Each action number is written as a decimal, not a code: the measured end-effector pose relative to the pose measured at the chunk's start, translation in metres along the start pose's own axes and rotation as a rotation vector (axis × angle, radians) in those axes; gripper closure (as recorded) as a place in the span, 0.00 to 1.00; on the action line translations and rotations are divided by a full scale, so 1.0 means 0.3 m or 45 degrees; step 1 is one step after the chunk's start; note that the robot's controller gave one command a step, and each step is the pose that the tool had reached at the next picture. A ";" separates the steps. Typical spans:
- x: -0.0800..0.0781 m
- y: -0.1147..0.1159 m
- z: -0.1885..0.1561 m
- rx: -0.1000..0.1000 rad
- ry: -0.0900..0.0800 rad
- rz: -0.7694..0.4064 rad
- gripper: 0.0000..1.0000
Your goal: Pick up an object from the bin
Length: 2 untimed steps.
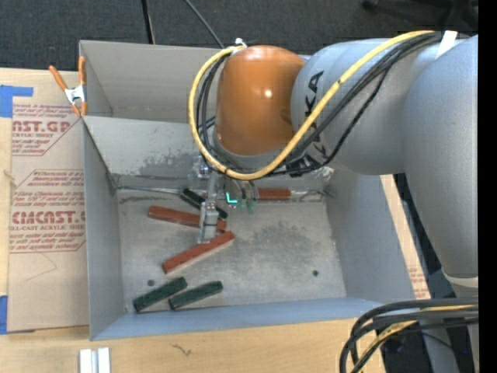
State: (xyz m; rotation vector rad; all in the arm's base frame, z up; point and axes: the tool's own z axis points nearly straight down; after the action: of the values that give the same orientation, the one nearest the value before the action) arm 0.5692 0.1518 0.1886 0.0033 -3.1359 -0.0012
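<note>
Camera view | fingers (210, 225) look pressed together | tips at upper end of red-brown bar (192, 257) | mid-bin (101, 231)

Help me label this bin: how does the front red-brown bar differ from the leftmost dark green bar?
The front red-brown bar looks longer than the leftmost dark green bar. The red-brown one lies mid-floor, one end at the gripper; the green one lies by the front wall, apart from it. Both are slim, flat, and slant alike.
</note>
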 end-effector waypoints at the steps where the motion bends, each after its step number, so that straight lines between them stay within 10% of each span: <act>1: -0.033 -0.069 0.402 -0.002 -0.007 0.133 0.00; 2: -0.036 -0.064 0.397 -0.002 -0.009 0.132 0.00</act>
State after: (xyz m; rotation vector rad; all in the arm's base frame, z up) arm 0.5793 0.1326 0.0693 -0.1599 -3.1392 -0.0038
